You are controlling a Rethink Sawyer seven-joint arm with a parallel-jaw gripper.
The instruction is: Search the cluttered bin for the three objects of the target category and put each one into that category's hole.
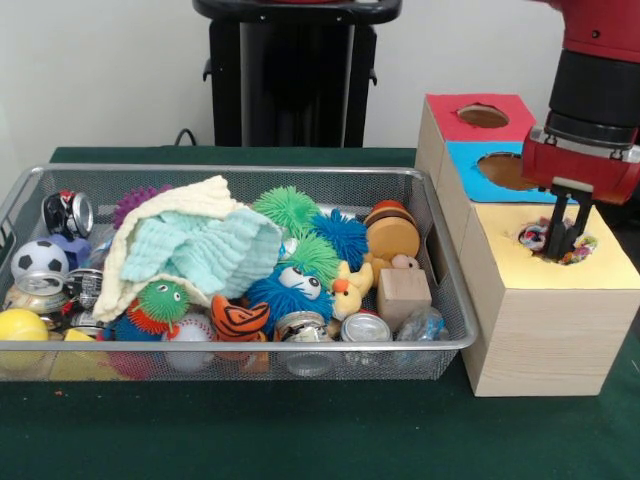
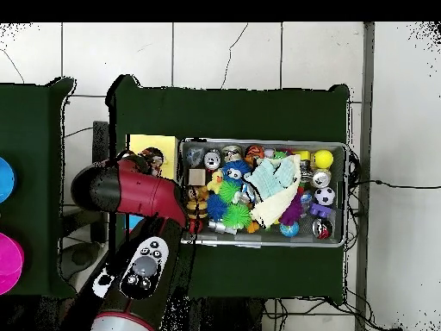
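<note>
The wire mesh bin [image 1: 230, 172] sits on the green table, full of toys and cans. To its right stands the wooden box with the yellow top [image 1: 600, 262]. My gripper [image 1: 562, 250] reaches straight down into the yellow top's round hole [image 1: 585, 238]. It is shut on a polka-dot cloth [image 1: 535, 236] that bunches in the hole on both sides of it. No other polka-dot cloth shows in the bin. In the overhead view the bin [image 2: 263, 142] lies right of the yellow top [image 2: 142, 146], the cloth [image 2: 153, 158] shows at the hole, and the arm hides my gripper.
A cream waffle cloth [image 1: 200, 195] and a mint-green waffle cloth [image 1: 210, 245] lie heaped in the bin over other toys. Behind the yellow top are the blue-topped hole [image 1: 505, 170] and the red-topped hole [image 1: 483, 115].
</note>
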